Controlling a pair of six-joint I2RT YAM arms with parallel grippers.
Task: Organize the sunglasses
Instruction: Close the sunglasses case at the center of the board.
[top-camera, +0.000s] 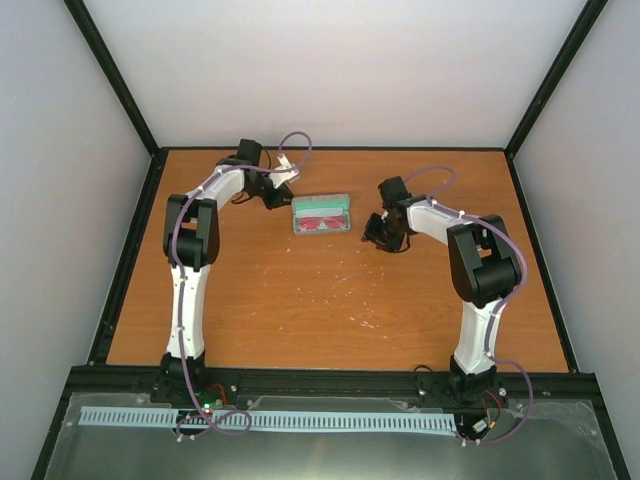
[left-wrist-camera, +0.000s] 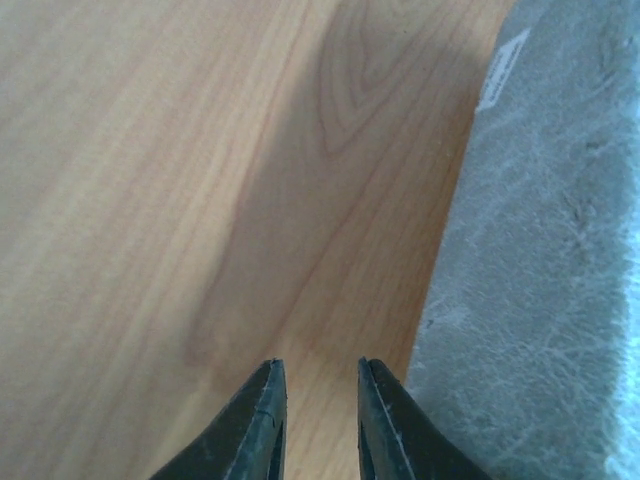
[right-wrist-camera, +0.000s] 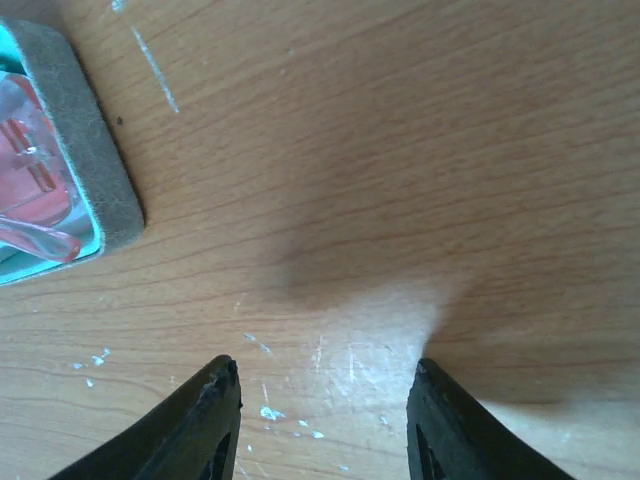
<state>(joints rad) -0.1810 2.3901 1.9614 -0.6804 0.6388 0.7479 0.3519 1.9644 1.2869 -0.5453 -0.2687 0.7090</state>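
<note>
Jaws of your left gripper (left-wrist-camera: 318, 366) stand narrowly apart and hold nothing, just beside the case (right-wrist-camera: 95, 160). Your right gripper (right-wrist-camera: 325, 365) is partly open and empty, near the case's other side. You see the sunglasses (top-camera: 320, 219) lying inside the open case.

Item count, all views:
- sunglasses (top-camera: 322, 221): 1 pair, red-pink frame.
- case (top-camera: 296, 215): 1, grey with teal lining.
- bench (top-camera: 330, 300): 1, wood grain.
- Arms: 2, the left arm (top-camera: 188, 290) and the right arm (top-camera: 478, 325).
- Pincers: 2, the left pincer (left-wrist-camera: 318, 375) and the right pincer (right-wrist-camera: 325, 375). Two fingers each, 4 in total.
</note>
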